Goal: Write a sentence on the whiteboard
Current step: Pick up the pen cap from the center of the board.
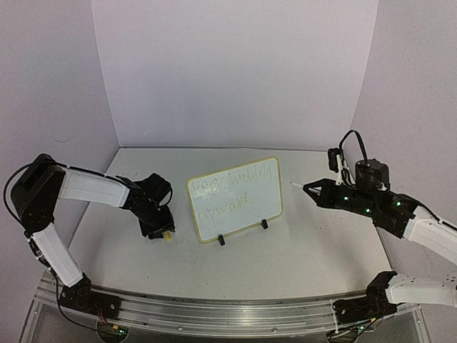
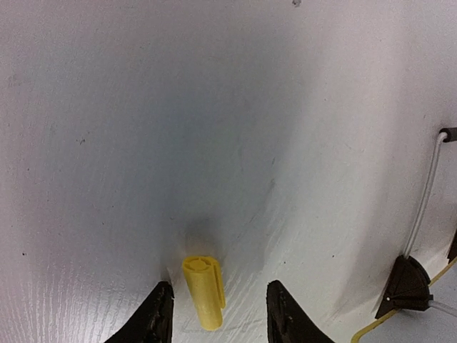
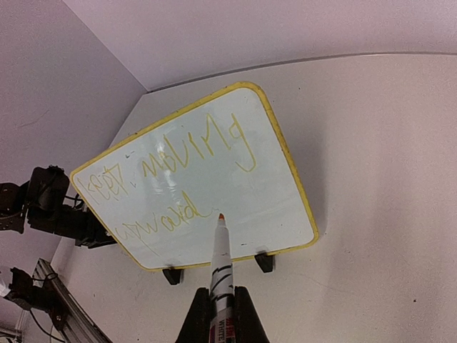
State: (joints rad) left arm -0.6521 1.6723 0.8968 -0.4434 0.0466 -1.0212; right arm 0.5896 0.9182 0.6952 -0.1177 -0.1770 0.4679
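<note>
The whiteboard (image 1: 235,199) stands tilted on two black clip feet at the table's middle; it also shows in the right wrist view (image 3: 200,193). The sentence (image 1: 230,193) is two lines of thin yellow scrawl on it, also visible in the right wrist view (image 3: 171,186). My right gripper (image 3: 221,314) is shut on a white marker (image 3: 222,271) whose orange tip points at the board from its right, held apart from it (image 1: 308,189). My left gripper (image 2: 218,314) is open just above the table, left of the board, with a yellow marker cap (image 2: 203,289) lying between its fingers (image 1: 166,234).
White walls enclose the table (image 1: 300,250) at the back and sides. A metal rail (image 1: 214,314) runs along the near edge. A grey metal rod and a black clip foot (image 2: 407,286) of the board show at the right of the left wrist view.
</note>
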